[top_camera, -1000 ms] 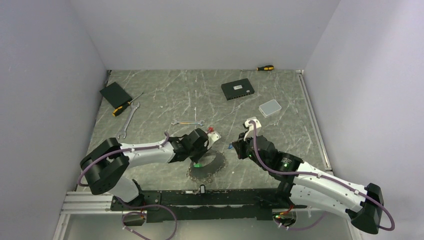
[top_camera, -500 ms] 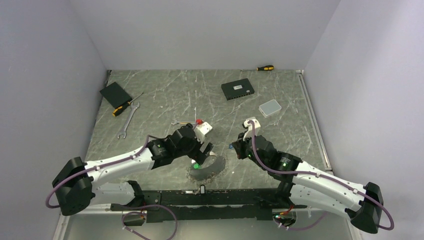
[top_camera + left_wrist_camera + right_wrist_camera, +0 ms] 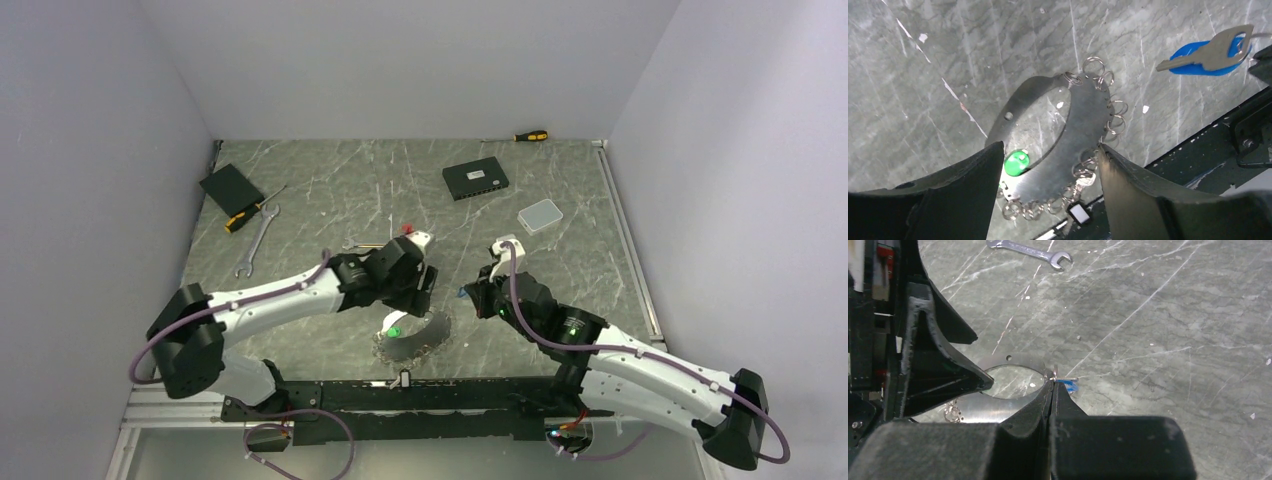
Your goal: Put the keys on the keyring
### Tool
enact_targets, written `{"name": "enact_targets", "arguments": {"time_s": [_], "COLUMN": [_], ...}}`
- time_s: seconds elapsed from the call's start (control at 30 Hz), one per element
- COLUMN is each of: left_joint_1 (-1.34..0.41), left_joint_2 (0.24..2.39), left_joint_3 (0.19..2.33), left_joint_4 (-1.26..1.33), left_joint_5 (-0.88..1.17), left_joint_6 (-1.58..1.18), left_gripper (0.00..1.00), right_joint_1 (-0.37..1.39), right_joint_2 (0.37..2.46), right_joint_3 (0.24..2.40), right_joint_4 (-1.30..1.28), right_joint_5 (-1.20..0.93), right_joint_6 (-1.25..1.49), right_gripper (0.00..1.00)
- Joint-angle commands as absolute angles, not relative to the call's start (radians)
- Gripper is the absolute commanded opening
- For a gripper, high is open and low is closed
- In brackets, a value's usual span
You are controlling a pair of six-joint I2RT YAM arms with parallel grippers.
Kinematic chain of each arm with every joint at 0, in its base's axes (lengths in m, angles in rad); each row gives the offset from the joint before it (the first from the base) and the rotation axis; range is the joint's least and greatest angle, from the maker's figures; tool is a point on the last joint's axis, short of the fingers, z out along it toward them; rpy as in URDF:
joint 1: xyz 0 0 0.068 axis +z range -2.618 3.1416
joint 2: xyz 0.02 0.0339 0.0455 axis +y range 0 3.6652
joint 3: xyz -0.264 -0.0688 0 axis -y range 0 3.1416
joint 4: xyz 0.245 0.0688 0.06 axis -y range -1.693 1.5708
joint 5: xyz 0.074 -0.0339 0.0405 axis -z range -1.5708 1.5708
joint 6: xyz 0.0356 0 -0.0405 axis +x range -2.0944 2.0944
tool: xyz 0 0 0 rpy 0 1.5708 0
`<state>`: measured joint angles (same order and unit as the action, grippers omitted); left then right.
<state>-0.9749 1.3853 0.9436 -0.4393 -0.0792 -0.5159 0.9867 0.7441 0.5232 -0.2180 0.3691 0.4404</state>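
Observation:
The keyring (image 3: 414, 342) is a flat silvery hoop with small split rings along its rim, lying near the table's front edge. It also shows in the left wrist view (image 3: 1088, 130) and the right wrist view (image 3: 998, 407). A green tag (image 3: 1015, 162) sits at its inner rim and a small white tag (image 3: 1079, 214) hangs at its near rim. My left gripper (image 3: 1048, 147) is open above the hoop, one finger on each side. My right gripper (image 3: 1052, 382) is shut on a silver key with a blue tag (image 3: 1208, 52), held just right of the hoop.
Two spanners (image 3: 258, 240) (image 3: 370, 243) lie to the left and behind. Two screwdrivers (image 3: 250, 212) (image 3: 530, 135), two black boxes (image 3: 232, 187) (image 3: 475, 179) and a white box (image 3: 540, 215) lie farther back. A black rail (image 3: 400, 385) runs along the near edge.
The left arm's elbow swung out to the left and came partly back. Its gripper opened wider over the keyring. The right arm held still with the blue-tagged key.

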Motion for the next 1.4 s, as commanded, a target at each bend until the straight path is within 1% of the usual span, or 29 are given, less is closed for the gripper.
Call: {"name": "enact_targets", "arguments": {"time_s": [0.0, 0.07, 0.13, 0.2, 0.3, 0.47, 0.57, 0.63, 0.73, 0.8, 0.87, 0.97, 1.07, 1.27, 1.37], "left_joint_1": [-1.046, -1.071, -1.084, -1.106, -1.136, -1.187, -1.188, -1.193, -1.223, -1.223, -1.223, -1.225, -1.233, -1.233, -1.233], "left_joint_2": [1.481, 1.529, 1.575, 1.598, 1.625, 1.700, 1.730, 1.729, 1.680, 1.634, 1.606, 1.594, 1.561, 1.487, 1.487], "left_joint_3": [1.114, 1.179, 1.234, 1.243, 1.211, 1.228, 1.239, 1.235, 1.181, 1.112, 1.053, 0.970, 0.897, 0.770, 0.752], "left_joint_4": [-0.742, -0.845, -0.916, -0.927, -0.874, -0.811, -0.712, -0.626, -0.538, -0.443, -0.364, -0.273, -0.198, 0.015, 0.057], "left_joint_5": [-0.168, -0.192, -0.199, -0.220, -0.239, -0.280, -0.229, -0.173, -0.189, -0.146, -0.051, 0.065, 0.046, 0.116, 0.155], "left_joint_6": [-0.764, -0.875, -0.980, -1.061, -1.171, -1.192, -0.996, -0.806, -0.530, -0.366, -0.208, -0.033, 0.050, 0.165, 0.201], "left_gripper": [0.72, 0.69, 0.61, 0.61, 0.61, 0.55, 0.46, 0.44, 0.45, 0.49, 0.57, 0.59, 0.58, 0.54, 0.53], "right_joint_1": [0.983, 0.983, 0.983, 0.983, 0.983, 0.982, 0.982, 0.981, 0.980, 0.980, 0.979, 0.980, 0.980, 0.980, 0.980], "right_joint_2": [0.726, 0.733, 0.738, 0.736, 0.716, 0.663, 0.623, 0.592, 0.543, 0.524, 0.518, 0.521, 0.518, 0.489, 0.497], "right_joint_3": [0.512, 0.511, 0.512, 0.512, 0.500, 0.493, 0.485, 0.478, 0.466, 0.459, 0.460, 0.469, 0.472, 0.453, 0.455], "right_joint_4": [-0.195, -0.189, -0.188, -0.191, -0.198, -0.267, -0.310, -0.332, -0.353, -0.358, -0.359, -0.366, -0.371, -0.360, -0.361], "right_joint_5": [0.397, 0.397, 0.404, 0.410, 0.430, 0.496, 0.535, 0.548, 0.554, 0.554, 0.552, 0.555, 0.557, 0.548, 0.545], "right_joint_6": [0.462, 0.465, 0.469, 0.472, 0.483, 0.513, 0.533, 0.543, 0.555, 0.556, 0.553, 0.552, 0.553, 0.552, 0.551], "right_gripper": [0.00, 0.00, 0.00, 0.00, 0.00, 0.00, 0.00, 0.00, 0.00, 0.00, 0.00, 0.00, 0.00, 0.00, 0.00]}}
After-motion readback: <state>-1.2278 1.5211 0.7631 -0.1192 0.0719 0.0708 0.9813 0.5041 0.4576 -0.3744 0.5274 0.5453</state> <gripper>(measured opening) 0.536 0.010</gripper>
